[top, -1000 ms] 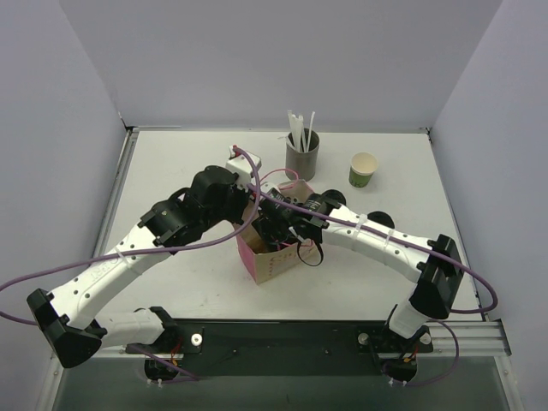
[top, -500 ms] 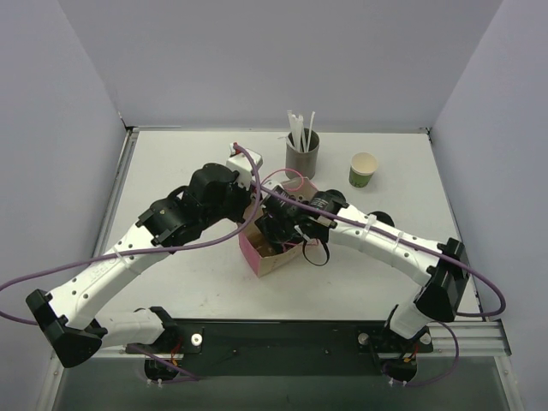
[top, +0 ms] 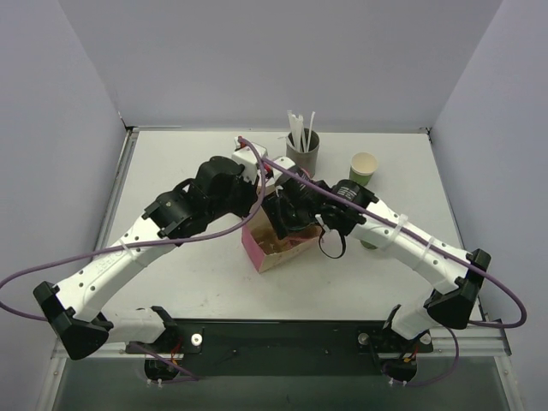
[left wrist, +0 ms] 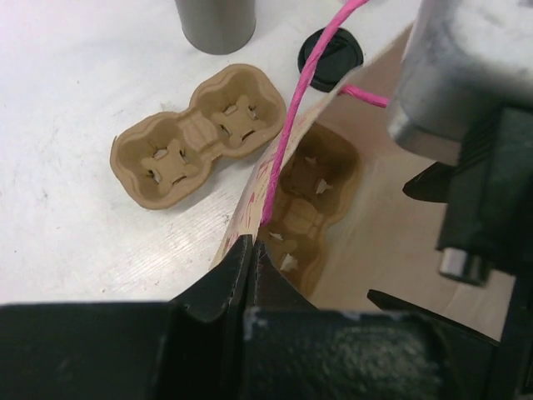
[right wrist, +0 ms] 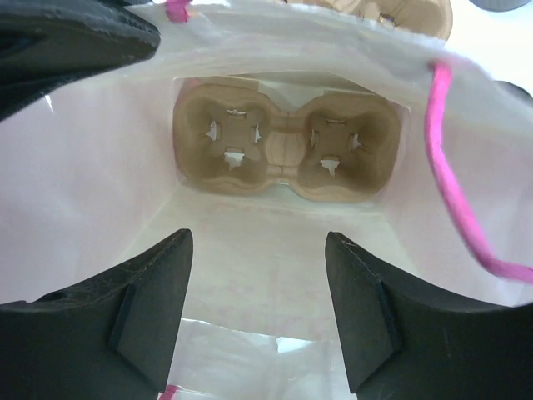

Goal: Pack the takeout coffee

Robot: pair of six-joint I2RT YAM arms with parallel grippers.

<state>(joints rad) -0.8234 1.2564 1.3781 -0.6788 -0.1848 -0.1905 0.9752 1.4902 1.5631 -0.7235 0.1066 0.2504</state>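
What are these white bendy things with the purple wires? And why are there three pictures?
They are two robot arms bolted to a table. Each arm ends in a gripper, which is a pincer with two fingers. The big picture is taken from above. The other two come from little cameras on the arms' wrists, so you see the fingers up close.

In the middle stands a pink paper bag. The left gripper is pinched shut on the bag's edge. The right gripper hangs open and empty at the bag's mouth. Inside the bag lies a brown cup tray. A second tray lies on the table beside the bag, near a black lid. Further back stand a grey cup of straws and a green cup.
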